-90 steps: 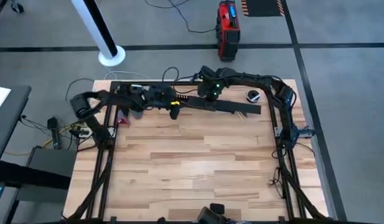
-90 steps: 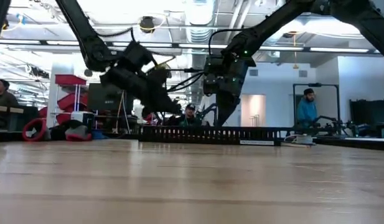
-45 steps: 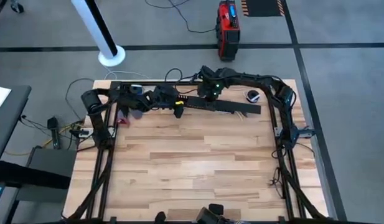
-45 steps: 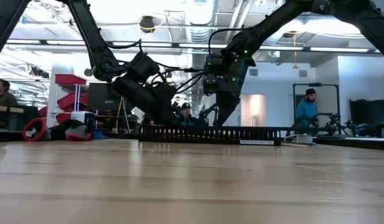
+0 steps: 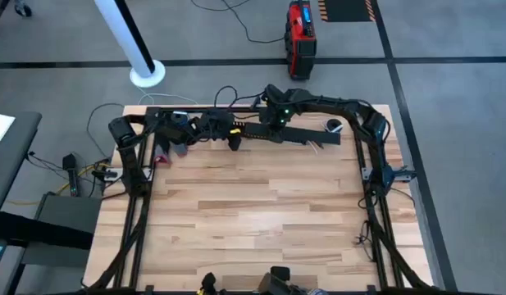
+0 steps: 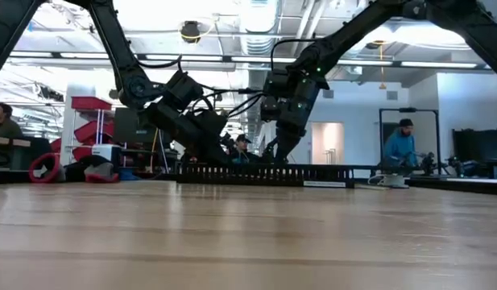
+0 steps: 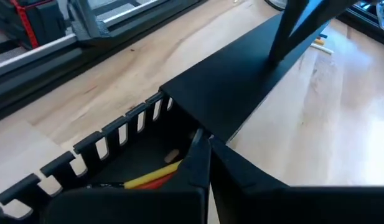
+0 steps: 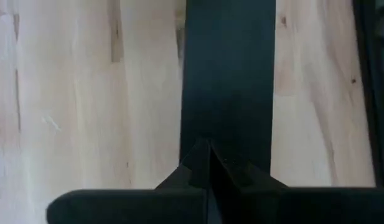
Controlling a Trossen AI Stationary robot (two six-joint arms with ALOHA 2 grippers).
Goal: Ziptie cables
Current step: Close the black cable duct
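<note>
Cables, thin yellow-red wires [image 7: 155,178], inside black comb-slotted plastic channel [image 5: 279,135] at far edge of light wooden bench [image 5: 253,213]; left hand [image 7: 207,144] clenched over channel, right hand [image 8: 208,147] clenched on its flat black lid [image 8: 229,74]; open workshop behind channel.

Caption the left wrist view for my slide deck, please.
Left claw shut at the slotted channel, yellow and red cables inside, flat black strip alongside.

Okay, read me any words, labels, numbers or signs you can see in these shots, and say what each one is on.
No text can be read in any view.
Red case on the floor beyond the table: it carries a small blue patch, too small to read.
Yellow-and-black striped mat on the floor: hazard stripes only, no words.
Slotted black channel and flat black strip: no markings show.
</note>
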